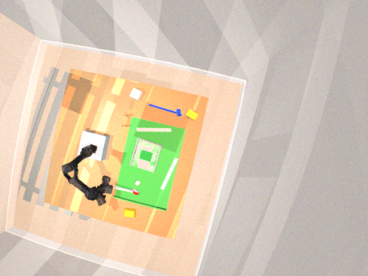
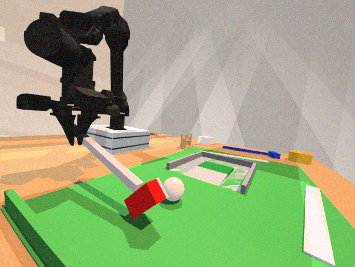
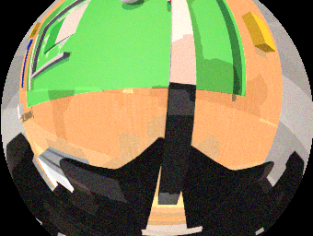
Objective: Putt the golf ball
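My gripper [image 1: 110, 187] [image 2: 75, 142] [image 3: 169, 142] is shut on the dark grip of the red putter [image 1: 135, 191] [image 2: 143, 198] [image 3: 183, 64], over the table beside the green mat [image 1: 152, 189] [image 2: 218, 232] [image 3: 120, 55]. The putter's pale shaft slants down to its red head, which hangs slightly above the mat, its shadow beneath. The white golf ball [image 1: 137, 182] [image 2: 174, 189] lies close by the head's pale face; contact is unclear. The ball is cut off at the wrist view's top edge. The raised green [image 1: 145, 155] [image 2: 215, 167] is a dark green patch with grey walls around it, beyond the ball.
A blue putter [image 1: 163, 108] [image 2: 246, 150] and a yellow block [image 1: 191, 114] [image 2: 300, 157] lie past the mat's far end. Another yellow block [image 1: 129, 212] [image 3: 259, 32] lies off its near end. A low green wall [image 1: 139, 202] edges that end. White strips [image 1: 154, 130] [image 2: 317, 226] lie on the mat.
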{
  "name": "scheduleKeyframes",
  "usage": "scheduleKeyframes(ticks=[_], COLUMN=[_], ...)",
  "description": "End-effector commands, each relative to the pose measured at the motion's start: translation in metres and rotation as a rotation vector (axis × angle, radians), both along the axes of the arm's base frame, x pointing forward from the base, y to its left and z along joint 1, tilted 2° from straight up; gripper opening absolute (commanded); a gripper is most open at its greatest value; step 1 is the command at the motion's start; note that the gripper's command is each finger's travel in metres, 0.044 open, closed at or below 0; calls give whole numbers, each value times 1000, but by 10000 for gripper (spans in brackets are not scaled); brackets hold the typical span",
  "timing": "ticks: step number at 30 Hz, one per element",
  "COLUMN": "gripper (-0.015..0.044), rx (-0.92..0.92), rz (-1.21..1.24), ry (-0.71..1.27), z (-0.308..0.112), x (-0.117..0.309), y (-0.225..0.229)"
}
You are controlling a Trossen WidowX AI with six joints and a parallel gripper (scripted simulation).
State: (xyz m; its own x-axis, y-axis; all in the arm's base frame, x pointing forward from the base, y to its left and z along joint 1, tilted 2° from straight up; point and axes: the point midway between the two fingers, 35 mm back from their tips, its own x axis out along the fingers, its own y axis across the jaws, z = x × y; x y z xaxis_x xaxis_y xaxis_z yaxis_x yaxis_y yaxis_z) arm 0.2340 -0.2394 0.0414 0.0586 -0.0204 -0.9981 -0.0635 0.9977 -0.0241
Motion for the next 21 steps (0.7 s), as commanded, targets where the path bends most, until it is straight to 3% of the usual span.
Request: scheduleKeyframes(ticks=[1,13,21], gripper=[0,0,0], rx=[-3,0,9], rz=[-2,-8,-3], ry=[-2,2,-1], z=[-1,-1,-1], x=[2,0,0], y=[-18,-15,87])
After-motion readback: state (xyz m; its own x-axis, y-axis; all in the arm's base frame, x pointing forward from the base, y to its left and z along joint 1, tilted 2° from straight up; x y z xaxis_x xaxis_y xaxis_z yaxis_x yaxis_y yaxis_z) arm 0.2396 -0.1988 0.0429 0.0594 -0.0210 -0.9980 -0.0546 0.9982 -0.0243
